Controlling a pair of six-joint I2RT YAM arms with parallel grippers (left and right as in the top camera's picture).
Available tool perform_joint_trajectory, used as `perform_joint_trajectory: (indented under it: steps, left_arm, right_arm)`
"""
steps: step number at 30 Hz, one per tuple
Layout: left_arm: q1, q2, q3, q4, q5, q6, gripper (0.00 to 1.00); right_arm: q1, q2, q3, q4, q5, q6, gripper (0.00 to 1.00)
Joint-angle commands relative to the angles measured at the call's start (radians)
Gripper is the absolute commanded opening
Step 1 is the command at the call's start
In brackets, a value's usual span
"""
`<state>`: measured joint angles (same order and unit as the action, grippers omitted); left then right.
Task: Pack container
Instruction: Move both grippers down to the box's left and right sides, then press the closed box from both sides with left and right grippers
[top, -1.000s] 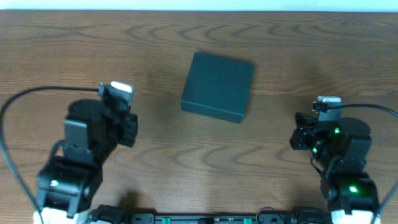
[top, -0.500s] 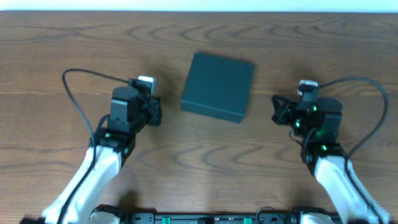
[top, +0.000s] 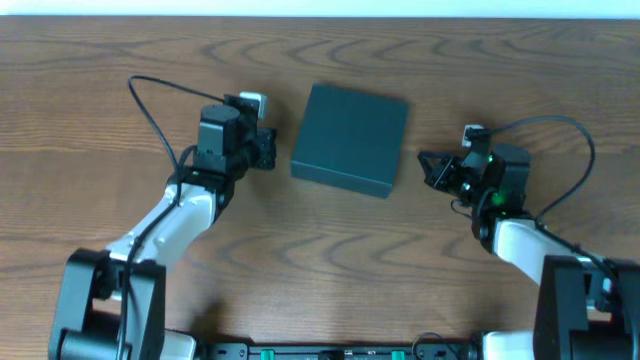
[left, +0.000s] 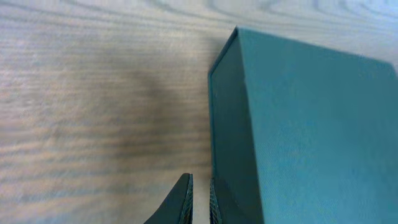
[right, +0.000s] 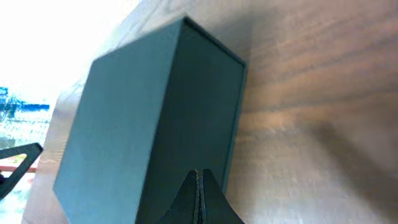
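Zero items packed, seemingly | container (top: 350, 138) lid down, mid-desk toward far edge | left gripper (top: 268, 150), right gripper (top: 430, 168) both clenched, empty, flanking it

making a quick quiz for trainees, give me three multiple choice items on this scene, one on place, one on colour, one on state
1. Where is the container?
A) between the left gripper and right gripper
B) behind the left arm's base
C) held in the air
2. What colour is it?
A) red
B) dark teal
C) white
3. What state is its lid in?
A) standing open
B) removed
C) closed flat

Answers: 1 A, the overhead view shows a gripper on each side of it; 2 B, every view shows teal; 3 C, its top lies flat and no inside shows.
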<state>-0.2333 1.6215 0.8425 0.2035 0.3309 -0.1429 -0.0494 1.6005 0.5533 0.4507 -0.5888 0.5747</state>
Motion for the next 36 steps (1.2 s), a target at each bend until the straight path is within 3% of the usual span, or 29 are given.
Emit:
perform_joint_trajectory:
  steps: [1, 11, 36]
  left_arm:
    - [-0.002, 0.052, 0.044, 0.011, 0.048, -0.025, 0.12]
    - [-0.002, 0.086, 0.058, 0.041, 0.077, -0.059, 0.12]
    - [-0.027, 0.090, 0.058, -0.024, 0.133, -0.046, 0.09]
  right_arm:
    - [-0.011, 0.052, 0.068, 0.006, -0.015, 0.014, 0.01]
    - [-0.011, 0.194, 0.217, 0.002, -0.038, 0.016, 0.01]
    - [0.033, 0.251, 0.234, 0.006, -0.170, -0.031, 0.01]
